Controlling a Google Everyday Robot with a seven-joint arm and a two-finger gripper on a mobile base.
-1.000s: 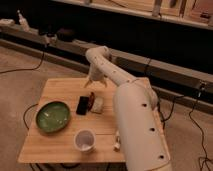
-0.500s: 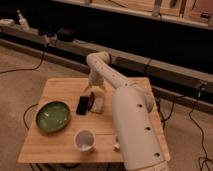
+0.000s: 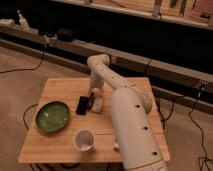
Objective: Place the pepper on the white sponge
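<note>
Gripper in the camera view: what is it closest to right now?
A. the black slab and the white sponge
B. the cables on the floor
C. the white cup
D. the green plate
A: the gripper hangs low just above where the black slab and the white sponge lie side by side, well apart from the green plate and the white cup.
</note>
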